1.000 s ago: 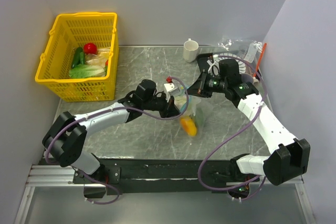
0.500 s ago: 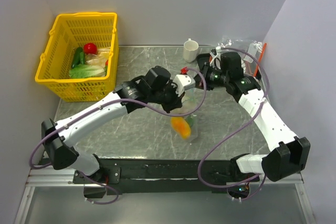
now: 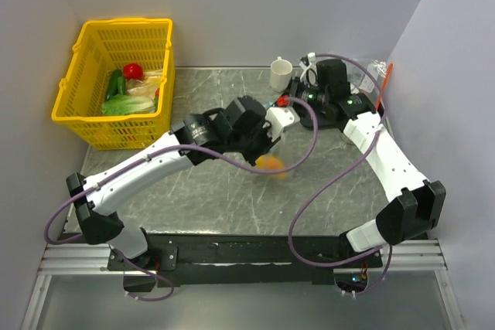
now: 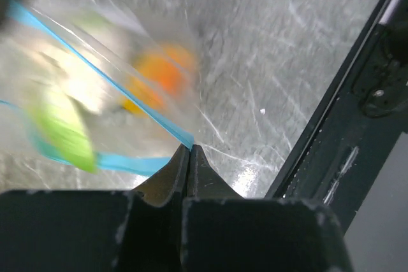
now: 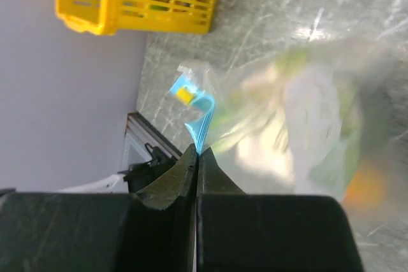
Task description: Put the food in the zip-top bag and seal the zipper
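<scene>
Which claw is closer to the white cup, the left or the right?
Right. In the top view the right claw holds the zipper just in front of the white cup; the left claw pinches the zipper too, farther toward the near edge.

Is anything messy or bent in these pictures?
Yes: the teal-blue zipper strip of the clear plastic zip-top bag curls crookedly above the right gripper that pinches it. Nothing has spilled.
</scene>
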